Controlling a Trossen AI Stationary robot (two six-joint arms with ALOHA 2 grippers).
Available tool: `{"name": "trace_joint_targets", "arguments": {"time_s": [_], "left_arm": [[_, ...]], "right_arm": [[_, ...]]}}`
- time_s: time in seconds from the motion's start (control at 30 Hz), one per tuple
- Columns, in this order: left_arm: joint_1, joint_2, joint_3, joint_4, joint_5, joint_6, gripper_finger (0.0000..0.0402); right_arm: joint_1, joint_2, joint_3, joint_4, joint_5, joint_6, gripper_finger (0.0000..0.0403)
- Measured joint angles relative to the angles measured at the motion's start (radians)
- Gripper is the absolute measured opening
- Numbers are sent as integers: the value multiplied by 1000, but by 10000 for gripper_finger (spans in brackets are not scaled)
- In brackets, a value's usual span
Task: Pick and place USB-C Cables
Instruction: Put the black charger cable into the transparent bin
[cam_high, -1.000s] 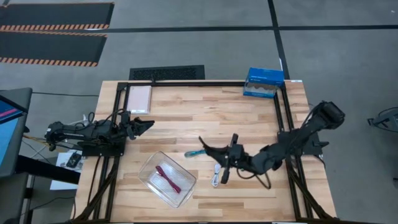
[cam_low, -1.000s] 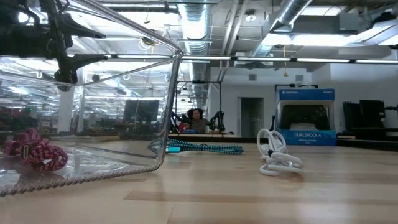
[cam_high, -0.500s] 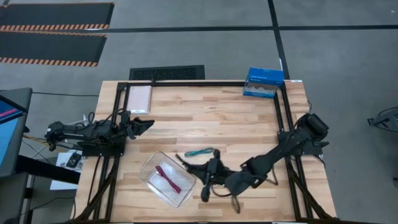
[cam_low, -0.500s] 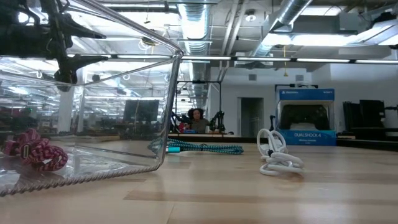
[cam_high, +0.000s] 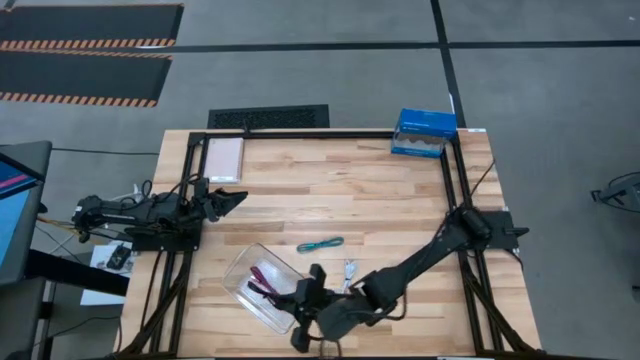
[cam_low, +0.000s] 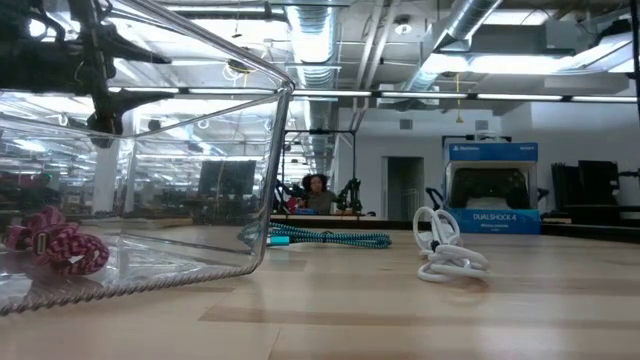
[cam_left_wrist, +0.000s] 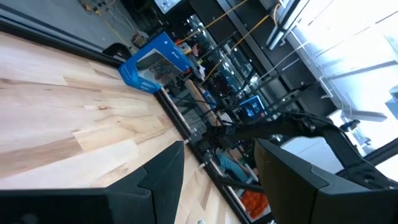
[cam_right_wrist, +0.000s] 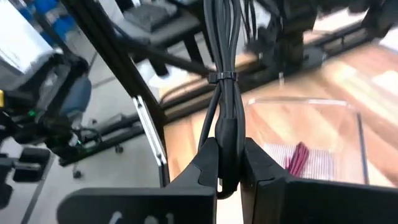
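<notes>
A clear tray (cam_high: 250, 300) sits near the table's front edge, seen close up in the low view (cam_low: 150, 200). A pink cable (cam_high: 262, 282) (cam_low: 55, 245) lies on its floor. My right gripper (cam_high: 284, 293) (cam_right_wrist: 231, 177) hovers at the tray's right rim, shut on a dark bundled cable (cam_right_wrist: 225, 93). A teal cable (cam_high: 320, 244) (cam_low: 330, 238) and a white cable (cam_high: 349, 270) (cam_low: 445, 255) lie on the wood to the right of the tray. At the table's left edge my left gripper (cam_high: 235, 198) (cam_left_wrist: 221, 180) stands open with nothing between its fingers. My right gripper pinches the dark cable's bundled strands (cam_right_wrist: 229, 149) between its two fingers, just below the small tie around the bundle (cam_right_wrist: 222, 77). The fingers come from the table's right, slanting slightly down. The bundle runs on past the fingertips, lifted clear above the tray.
A blue box (cam_high: 424, 132) stands at the far right of the table and a flat pale panel (cam_high: 223, 158) at the far left. Black frame rails (cam_high: 455, 190) run along the table's sides. Bare wood lies between the tray and the far edge.
My right gripper has carried the dark cable toward the table's left and near edge, from beside the white cable to the tray's right rim, turning as it went. It has stayed shut. The white cable, earlier partly under the arm, is still partly covered.
</notes>
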Motion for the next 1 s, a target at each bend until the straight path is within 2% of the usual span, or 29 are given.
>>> {"name": "trace_joint_targets", "arguments": {"time_s": [0.23,0.5,1.0], "left_arm": [[0,0,0,0,-28,-7,185],[0,0,0,-3,-23,-16,185],[0,0,0,-8,-27,-16,185]], "right_arm": [[-38,116,160,-165,-124,73,27],[-66,190,189,-226,-213,161,27],[-90,223,186,-374,-191,229,27]]}}
